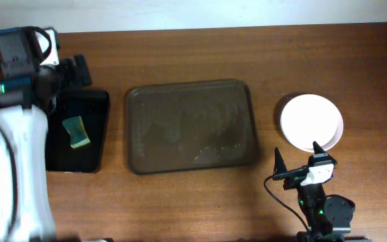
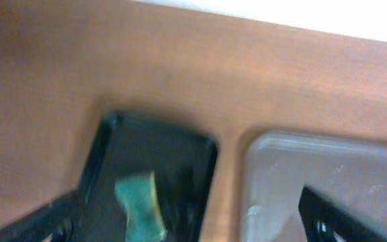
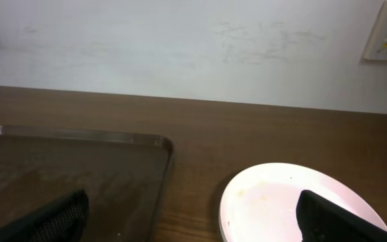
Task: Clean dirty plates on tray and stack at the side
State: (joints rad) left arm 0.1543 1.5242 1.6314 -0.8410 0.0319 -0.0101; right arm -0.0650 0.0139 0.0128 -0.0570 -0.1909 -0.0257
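The dark brown tray (image 1: 190,126) lies mid-table with no plates on it, only pale wet smears. It also shows in the left wrist view (image 2: 328,168) and the right wrist view (image 3: 72,175). A white plate (image 1: 311,121) sits on the table to the tray's right, apparently on top of a stack. I cannot tell what lies beneath it. Its face (image 3: 274,202) shows faint yellowish specks. My right gripper (image 1: 299,156) is open and empty just in front of the plate (image 3: 187,205). My left gripper (image 1: 78,70) is open and empty above the far left (image 2: 192,198).
A narrow black tray (image 1: 96,107) lies left of the brown tray and holds a green sponge (image 1: 76,133). Both show blurred in the left wrist view, the black tray (image 2: 180,154) and the sponge (image 2: 140,205). A wall runs behind the table's far edge.
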